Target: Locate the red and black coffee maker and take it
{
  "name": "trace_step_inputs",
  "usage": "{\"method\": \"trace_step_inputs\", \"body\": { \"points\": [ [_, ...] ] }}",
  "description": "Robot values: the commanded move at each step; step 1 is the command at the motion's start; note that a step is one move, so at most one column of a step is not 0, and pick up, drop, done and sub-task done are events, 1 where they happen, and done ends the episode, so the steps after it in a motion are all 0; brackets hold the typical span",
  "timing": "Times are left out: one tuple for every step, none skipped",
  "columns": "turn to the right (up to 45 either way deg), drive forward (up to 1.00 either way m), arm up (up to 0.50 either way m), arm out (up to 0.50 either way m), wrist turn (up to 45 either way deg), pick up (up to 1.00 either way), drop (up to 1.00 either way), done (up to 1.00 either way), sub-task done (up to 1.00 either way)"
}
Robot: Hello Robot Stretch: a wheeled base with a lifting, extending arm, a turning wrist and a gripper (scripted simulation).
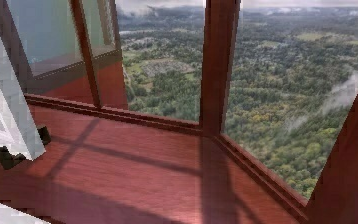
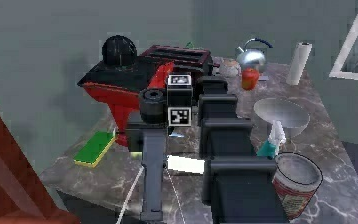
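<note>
Nearest, the arm crosses the counter's front edge, its gripper by the red and black coffee maker at the left edge; reaching seems the step in hand and a sure grasp comes next, though I cannot tell how the fingers stand or whether they hold anything.

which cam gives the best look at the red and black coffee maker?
Arm side view: the red and black coffee maker stands on the grey marble counter, left of the dark arm. The forward view faces tall windows and red wooden floor.
</note>
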Motion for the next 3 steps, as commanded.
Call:
{"method": "trace_step_inputs", "body": {
  "points": [
    [0.0,0.0,0.0,0.0,45.0,0.0,0.0,0.0,0.0],
    [0.0,0.0,0.0,0.0,45.0,0.0,0.0,0.0,0.0],
    [0.0,0.0,0.0,0.0,45.0,0.0,0.0,0.0,0.0]
  ]
}}
